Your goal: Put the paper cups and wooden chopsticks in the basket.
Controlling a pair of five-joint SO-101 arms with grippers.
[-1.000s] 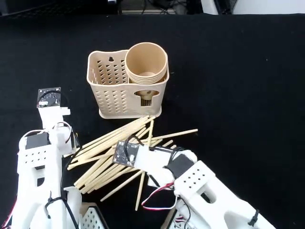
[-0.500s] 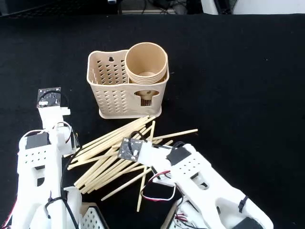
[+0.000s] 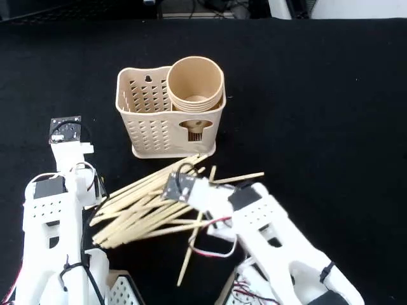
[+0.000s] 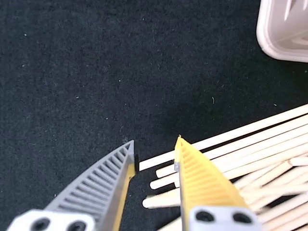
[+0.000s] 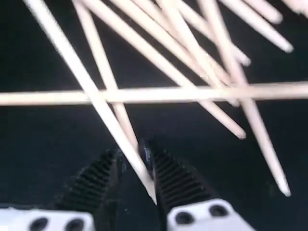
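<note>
Cups done: paper cups (image 3: 195, 79) sit stacked inside the basket (image 3: 149, 130). Chopsticks (image 3: 137, 206) are not: the whole pile lies on the surface (image 3: 318, 127) just beside the basket, on the side facing the arms.

Right hand (image 5: 132, 151) is clamped on what looks like one chopstick (image 5: 72, 60). The pinch looks close to one end, not mid-length. Left hand (image 4: 154, 141) is apart, holding nothing, at the far ends of the pile from the basket.

Risks as I see them:
- An end grip on a long stick means it can swing or slip out on the lift.
- Other sticks cross the held one, so a lift could drag or scatter them away from the basket.
- The basket looks light, so a stick tip hitting its rim may shove or tip it, cups included.
- Both hands work the same pile beside the basket, so they could collide.
</note>
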